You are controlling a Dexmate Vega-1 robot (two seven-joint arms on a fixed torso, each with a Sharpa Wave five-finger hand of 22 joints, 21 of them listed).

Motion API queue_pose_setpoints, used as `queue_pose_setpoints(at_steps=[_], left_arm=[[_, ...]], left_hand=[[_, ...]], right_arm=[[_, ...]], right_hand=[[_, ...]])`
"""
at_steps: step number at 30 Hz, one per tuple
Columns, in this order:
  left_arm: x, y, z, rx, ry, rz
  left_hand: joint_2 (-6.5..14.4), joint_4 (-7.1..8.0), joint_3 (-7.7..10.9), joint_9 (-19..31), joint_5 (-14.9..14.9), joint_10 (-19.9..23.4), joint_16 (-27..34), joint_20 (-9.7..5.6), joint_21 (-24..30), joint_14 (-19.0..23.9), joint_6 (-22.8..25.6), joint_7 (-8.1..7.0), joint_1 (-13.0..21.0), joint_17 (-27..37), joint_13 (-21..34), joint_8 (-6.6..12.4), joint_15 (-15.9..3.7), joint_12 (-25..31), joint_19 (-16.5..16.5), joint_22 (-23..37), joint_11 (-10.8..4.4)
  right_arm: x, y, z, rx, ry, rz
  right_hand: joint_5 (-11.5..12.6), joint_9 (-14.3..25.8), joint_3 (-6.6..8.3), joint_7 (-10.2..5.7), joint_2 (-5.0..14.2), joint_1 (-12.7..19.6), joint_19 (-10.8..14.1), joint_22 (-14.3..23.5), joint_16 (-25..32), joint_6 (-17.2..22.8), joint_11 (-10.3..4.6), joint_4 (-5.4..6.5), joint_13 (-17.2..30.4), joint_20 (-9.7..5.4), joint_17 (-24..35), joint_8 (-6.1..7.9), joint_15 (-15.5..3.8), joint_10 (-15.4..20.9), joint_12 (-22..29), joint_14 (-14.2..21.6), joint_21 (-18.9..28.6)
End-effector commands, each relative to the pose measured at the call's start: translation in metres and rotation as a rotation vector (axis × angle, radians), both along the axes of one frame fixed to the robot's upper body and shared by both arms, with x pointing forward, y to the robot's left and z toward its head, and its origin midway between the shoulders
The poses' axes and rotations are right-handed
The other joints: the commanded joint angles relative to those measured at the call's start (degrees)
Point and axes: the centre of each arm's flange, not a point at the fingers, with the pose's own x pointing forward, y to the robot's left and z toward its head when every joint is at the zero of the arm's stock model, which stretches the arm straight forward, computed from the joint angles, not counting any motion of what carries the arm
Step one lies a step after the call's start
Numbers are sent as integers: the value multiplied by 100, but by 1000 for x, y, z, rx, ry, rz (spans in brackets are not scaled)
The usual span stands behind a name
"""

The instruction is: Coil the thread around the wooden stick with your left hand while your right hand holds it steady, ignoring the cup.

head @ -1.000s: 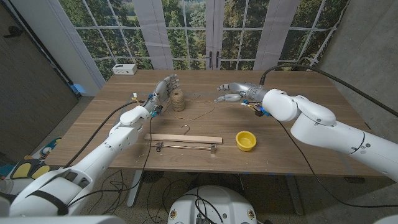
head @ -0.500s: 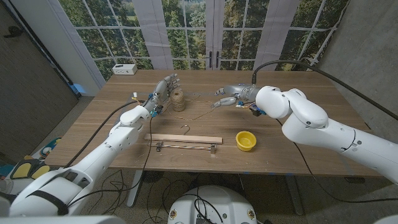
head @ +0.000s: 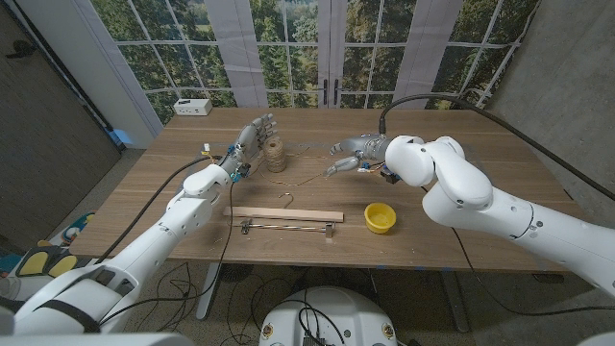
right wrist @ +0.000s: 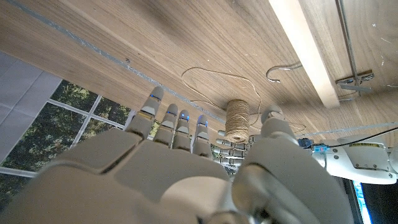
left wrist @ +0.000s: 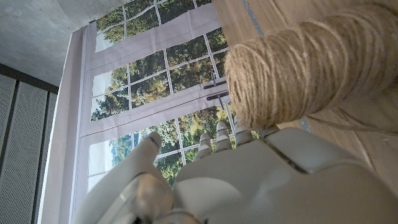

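Setting: wooden table [head: 461,207] in front of tall paned windows with trees beyond; a small white box [head: 193,107] sits at the far left corner.
Spool: twine spool [head: 277,155] stands upright on the table's far middle, with a loose thread [head: 309,179] trailing from it in a loop across the wood towards the right hand.
Stick: wooden stick [head: 286,214], the flat bar of a hanger with a wire hook and a metal clip bar, lies near the front edge, well apart from both hands.
Left hand: left hand [head: 252,140] stands just beside the spool on its left, fingers spread and upright, holding nothing; contact with the spool cannot be told.
Right hand: right hand [head: 354,154] hovers right of the spool, fingers loosely apart, nothing pinched.
Cup: yellow cup [head: 380,217] sits right of the stick; leave it alone.
Step in hand: judged as reaching for the thread; coiling not yet begun.
Doing it well: take the free thread end in a clean pinch with the left hand and avoid tipping the spool; bring the right hand down onto the stick and pin it firmly before the first turn, keeping clear of the cup.
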Motion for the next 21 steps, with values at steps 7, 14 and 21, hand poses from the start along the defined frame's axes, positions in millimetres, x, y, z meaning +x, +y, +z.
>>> queue_pose_setpoints(at_steps=[7,14,21], left_arm=[[-5,2,-5,5,3,-6],[-5,4,-7,3,6,-12],[-4,6,-8,4,10,-13]], left_hand=[[2,9,-42,24,6,41,-13,44,-9,28,38,-20,-60,21,9,5,54,-3,18,24,20],[6,10,-43,24,8,47,-16,44,-13,31,34,-17,-67,22,10,1,55,-5,21,25,17],[9,12,-46,24,10,48,-18,44,-19,35,37,-24,-76,23,11,0,50,-10,22,26,11]], right_arm=[[-9,17,-21,-72,-2,-41],[-12,25,-28,-89,-34,-44],[-13,35,-36,-123,-68,-44]], right_hand=[[98,16,27,71,-92,262,134,28,-6,46,-74,-106,34,-14,-1,39,-107,97,25,107,31],[224,34,59,224,-172,646,455,33,100,186,-41,-127,52,-114,19,90,-289,408,134,523,108],[305,47,49,267,-289,929,676,42,164,386,-12,-152,69,-192,59,160,-374,554,190,748,165]])
